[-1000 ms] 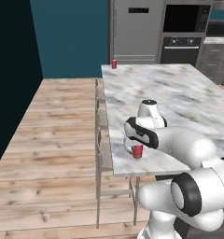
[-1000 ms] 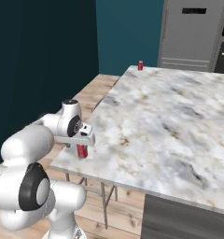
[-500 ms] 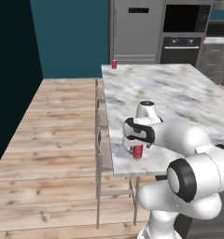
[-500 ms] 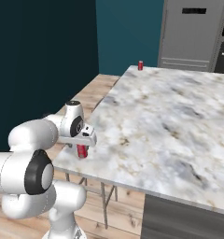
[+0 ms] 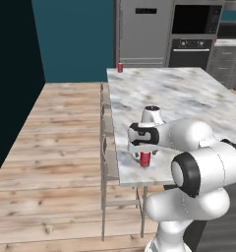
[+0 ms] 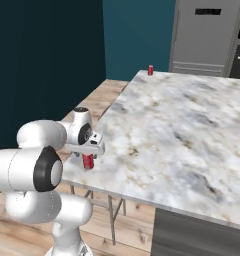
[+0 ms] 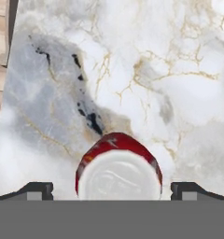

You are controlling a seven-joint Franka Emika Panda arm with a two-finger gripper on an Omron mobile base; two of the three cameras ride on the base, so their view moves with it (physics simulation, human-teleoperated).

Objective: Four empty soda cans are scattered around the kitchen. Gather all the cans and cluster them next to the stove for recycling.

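Near the front corner of the marble table (image 5: 189, 93), a red soda can (image 5: 145, 159) stands upright on the stone, close to the table's edge on the side facing the wooden floor (image 5: 56, 147). Directly above it hangs the tool (image 5: 144, 152), pointing down, its jaws spread wide, one on either side of the can and clear of it. In the hand view the can's silver top (image 7: 119, 175) lies centred between the two dark fingertips (image 7: 37, 189), with marble visible in the gap on each side; nothing is gripped. In the right base view the same can (image 6: 88, 161) shows just under the tool (image 6: 88, 156), near the table's near-left corner, with the table (image 6: 192, 130) stretching away behind.

A second soda can (image 5: 120, 67) stands upright at the far corner of the table, well apart from the first; it also appears in the right base view (image 6: 150, 70).

Beyond the table stand a grey refrigerator (image 5: 142, 32) and, beside it, a dark built-in wall oven (image 5: 194, 34). A teal wall (image 5: 73, 39) closes the room on the left. Metal stool frames (image 5: 107, 162) stand along the table's edge on the floor side.
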